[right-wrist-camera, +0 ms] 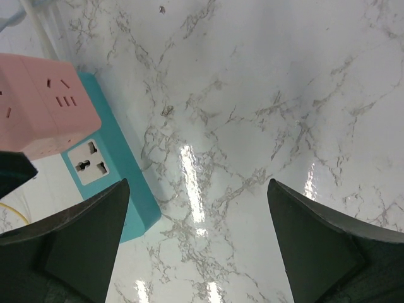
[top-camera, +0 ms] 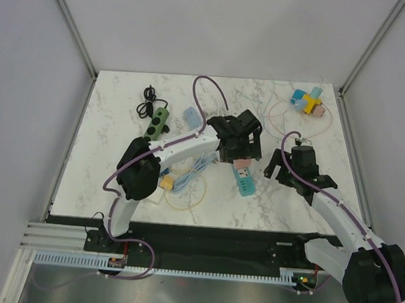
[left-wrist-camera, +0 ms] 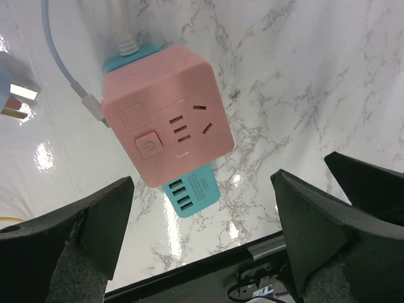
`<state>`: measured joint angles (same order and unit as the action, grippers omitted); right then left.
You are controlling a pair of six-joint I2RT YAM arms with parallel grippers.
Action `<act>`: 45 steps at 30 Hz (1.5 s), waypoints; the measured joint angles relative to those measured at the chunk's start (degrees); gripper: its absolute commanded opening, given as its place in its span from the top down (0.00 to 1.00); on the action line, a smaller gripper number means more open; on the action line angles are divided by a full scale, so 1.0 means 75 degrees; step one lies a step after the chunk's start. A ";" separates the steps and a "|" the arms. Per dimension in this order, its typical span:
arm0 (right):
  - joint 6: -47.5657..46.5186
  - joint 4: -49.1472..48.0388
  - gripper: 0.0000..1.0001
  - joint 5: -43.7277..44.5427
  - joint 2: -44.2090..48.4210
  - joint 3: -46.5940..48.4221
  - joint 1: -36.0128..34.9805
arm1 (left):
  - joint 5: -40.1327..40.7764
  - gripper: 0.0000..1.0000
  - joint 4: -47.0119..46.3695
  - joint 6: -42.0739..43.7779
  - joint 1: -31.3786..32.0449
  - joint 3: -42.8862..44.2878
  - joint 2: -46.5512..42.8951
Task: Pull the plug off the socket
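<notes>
A pink cube plug adapter [left-wrist-camera: 167,113] sits plugged on a teal power strip [left-wrist-camera: 189,192] lying flat on the marble table. In the top view the cube [top-camera: 241,164] is on the strip's far end [top-camera: 245,186]. My left gripper [left-wrist-camera: 202,233] is open and empty, hovering above the cube and strip, its fingers [left-wrist-camera: 95,221] wide apart on either side; it also shows in the top view [top-camera: 235,146]. My right gripper [right-wrist-camera: 199,246] is open and empty over bare table just right of the strip [right-wrist-camera: 120,183] and cube [right-wrist-camera: 44,101]; it also shows in the top view [top-camera: 277,170].
A light blue cable [left-wrist-camera: 60,57] ends on the table beside the cube, and a light blue plug [left-wrist-camera: 14,101] lies left of it. A green power strip [top-camera: 158,121], black cord [top-camera: 147,101], yellow plug [top-camera: 165,184] and coloured cube cluster [top-camera: 307,102] lie around the table.
</notes>
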<state>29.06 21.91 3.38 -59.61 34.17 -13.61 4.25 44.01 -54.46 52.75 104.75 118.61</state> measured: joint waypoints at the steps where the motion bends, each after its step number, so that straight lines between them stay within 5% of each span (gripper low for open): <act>1: -0.0015 0.0000 0.02 -0.0026 0.0017 -0.0006 0.0000 | 0.0047 0.00 0.0073 -0.0020 -0.0003 0.0073 0.0076; 12: -0.0102 -0.0070 0.03 -0.0490 0.0012 -0.0082 0.0000 | 0.0417 0.02 0.0533 -0.0029 -0.0082 0.1189 0.1137; 15: -0.0187 -0.0102 0.03 -0.0801 -0.0073 -0.0090 0.0000 | 0.0376 0.17 0.0551 0.0000 -0.0189 0.1212 0.1306; 18: -0.0286 -0.0265 0.04 -0.1320 -0.0300 -0.0093 0.0000 | 0.0178 0.55 0.0519 0.0236 -0.0309 0.1227 0.1358; 21: -0.0332 -0.0466 0.07 -0.1894 -0.0685 -0.0102 0.0000 | 0.0032 0.63 0.0423 0.0659 -0.0370 0.1274 0.1358; 24: -0.0306 -0.0822 0.09 -0.2509 -0.1003 -0.0210 0.0000 | -0.0227 0.98 0.0265 0.1000 -0.0402 0.1256 0.1355; 42: 0.0627 -0.3975 0.31 -0.4345 -0.1900 -0.1189 0.0000 | -0.1772 0.98 -0.2206 0.1402 -0.0650 -0.2098 -0.0970; 45: 0.0895 -0.4584 0.43 -0.4526 -0.1961 -0.1346 0.0000 | -0.2107 0.98 -0.2865 0.1370 -0.0804 -0.2614 -0.1236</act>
<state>35.77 -12.47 -30.57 -74.32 24.08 -13.61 -11.55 22.52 -44.18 46.72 85.14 109.34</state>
